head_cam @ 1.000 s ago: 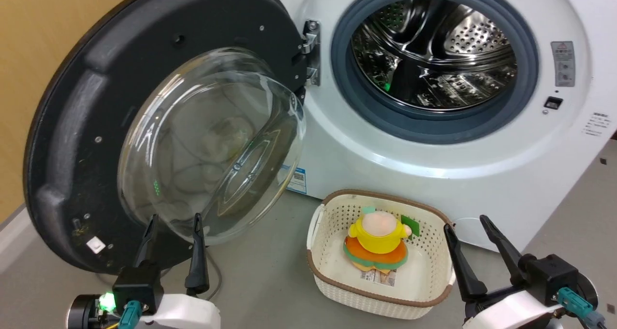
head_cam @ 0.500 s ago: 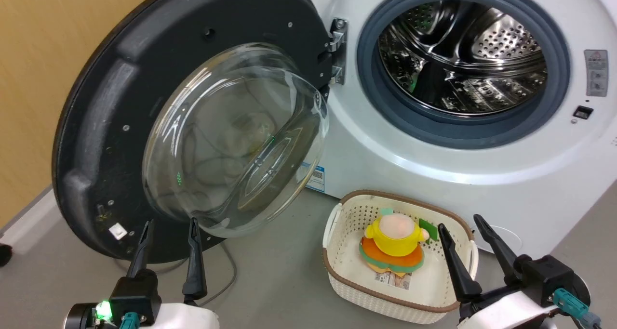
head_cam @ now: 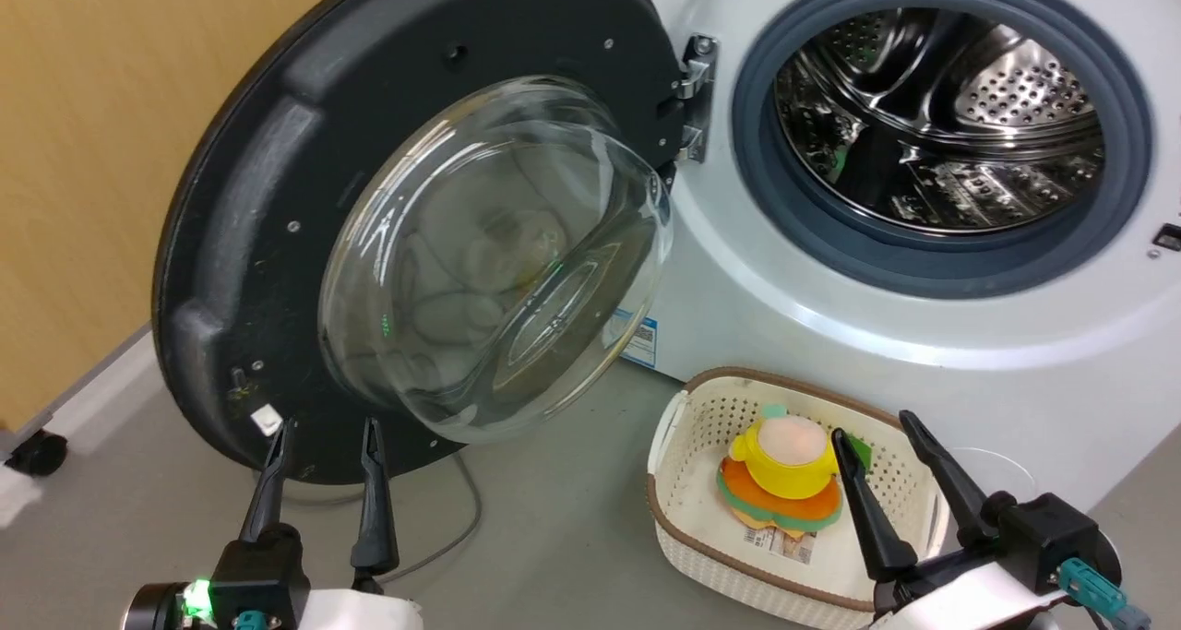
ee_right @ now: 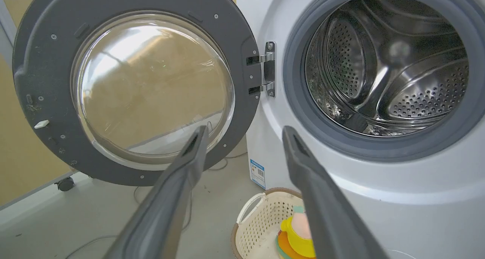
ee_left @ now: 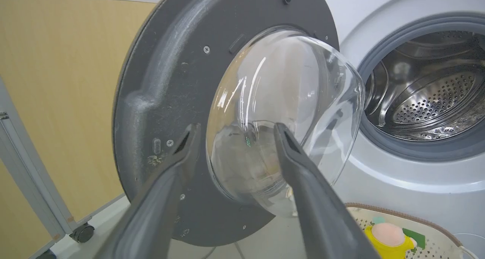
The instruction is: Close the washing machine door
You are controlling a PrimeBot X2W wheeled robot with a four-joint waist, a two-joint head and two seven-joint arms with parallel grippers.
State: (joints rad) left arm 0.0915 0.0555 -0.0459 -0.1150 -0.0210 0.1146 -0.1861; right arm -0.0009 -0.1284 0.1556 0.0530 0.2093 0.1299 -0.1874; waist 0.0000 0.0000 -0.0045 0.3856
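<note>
Standing wide open at the left of the machine (head_cam: 738,316), the door (head_cam: 277,196) hangs on its hinge (head_cam: 694,95) in the head view, its glass bowl (head_cam: 489,261) bulging toward the camera. The left gripper (head_cam: 327,424) is at lower left with fingers spread, nothing between them, and its tips lie over the door's bottom rim; whether they touch it cannot be told. The right gripper (head_cam: 872,425) is at lower right, also spread and empty, in front of a basket (head_cam: 683,409) on the floor that holds a yellow toy (head_cam: 784,455).

In the left wrist view, the two fingers stand well apart, framing the lower part of the bowl. They grip nothing, and contact with the glass is unclear. The steel drum (ee_left: 435,99) shows at the right.

In the right wrist view, the fingers are equally wide and empty. They point at the strip between door and drum, below the hinge, and are clear of both. The basket sits low between them.
</note>
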